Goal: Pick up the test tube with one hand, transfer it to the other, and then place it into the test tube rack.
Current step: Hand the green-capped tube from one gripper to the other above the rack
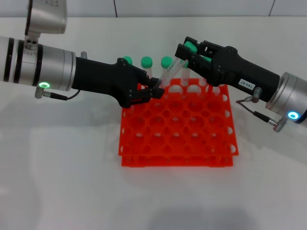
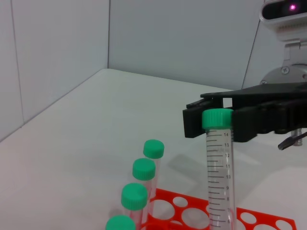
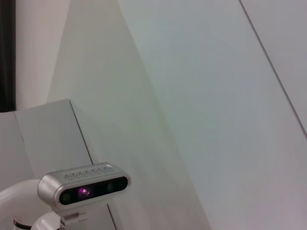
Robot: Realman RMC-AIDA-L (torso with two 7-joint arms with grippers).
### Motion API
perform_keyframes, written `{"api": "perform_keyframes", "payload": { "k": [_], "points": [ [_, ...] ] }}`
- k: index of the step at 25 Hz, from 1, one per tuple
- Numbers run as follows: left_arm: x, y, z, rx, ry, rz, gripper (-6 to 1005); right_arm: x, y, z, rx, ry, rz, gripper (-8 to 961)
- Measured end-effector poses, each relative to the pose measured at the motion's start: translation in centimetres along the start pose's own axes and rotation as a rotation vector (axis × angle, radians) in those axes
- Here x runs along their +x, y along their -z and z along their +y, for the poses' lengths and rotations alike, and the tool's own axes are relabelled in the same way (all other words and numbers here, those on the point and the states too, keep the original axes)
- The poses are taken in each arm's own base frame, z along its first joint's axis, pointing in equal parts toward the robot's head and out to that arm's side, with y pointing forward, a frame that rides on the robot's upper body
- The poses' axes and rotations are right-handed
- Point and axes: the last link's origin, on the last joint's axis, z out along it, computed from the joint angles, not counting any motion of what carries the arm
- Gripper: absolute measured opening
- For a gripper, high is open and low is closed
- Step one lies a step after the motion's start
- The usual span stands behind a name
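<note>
Green-capped test tube (image 1: 168,74), frame centre, is pinched low by the left gripper (image 1: 154,91); right gripper (image 1: 188,50) straddles its cap, should clamp squarely before release.

White table (image 1: 57,182), pale walls (image 2: 182,33).

The test tube (image 1: 169,75) is clear, smooth plastic with printed black graduation marks and a matt green ribbed cap. The test tube rack (image 1: 178,125) is orange-red moulded plastic with a slight sheen. The left gripper (image 1: 154,91) has a matt black plastic housing; its arm segment is brushed silver metal with black bands. The right gripper (image 1: 184,49) is likewise matt black plastic and carries a white printed label (image 1: 245,82), apparently paper. Its arm is smooth silver metal. The table (image 1: 57,182) is a matt white, smooth surface. The other capped tubes (image 2: 144,176) match in finish.
</note>
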Motion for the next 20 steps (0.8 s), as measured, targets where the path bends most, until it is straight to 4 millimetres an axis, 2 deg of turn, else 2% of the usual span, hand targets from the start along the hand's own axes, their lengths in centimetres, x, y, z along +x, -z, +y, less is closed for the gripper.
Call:
{"api": "perform_keyframes", "payload": {
  "k": [1, 6, 9, 20],
  "points": [
    [0.0, 0.0, 0.0, -0.001, 0.000, -0.001, 364, 0.0, 0.0, 0.0, 0.001, 0.000, 0.001, 584],
    [-0.1, -0.2, 0.1, -0.005, -0.005, -0.008, 369, 0.0, 0.0, -0.1, 0.003, 0.001, 0.004, 350],
    [0.0, -0.2, 0.1, -0.005, 0.000, -0.008, 373, 0.0, 0.0, -0.1, 0.004, 0.001, 0.004, 252],
    [1.8, 0.2, 0.0, 0.018, 0.074, -0.051, 404, 0.0, 0.1, -0.2, 0.012, -0.005, 0.000, 250]
  ]
}}
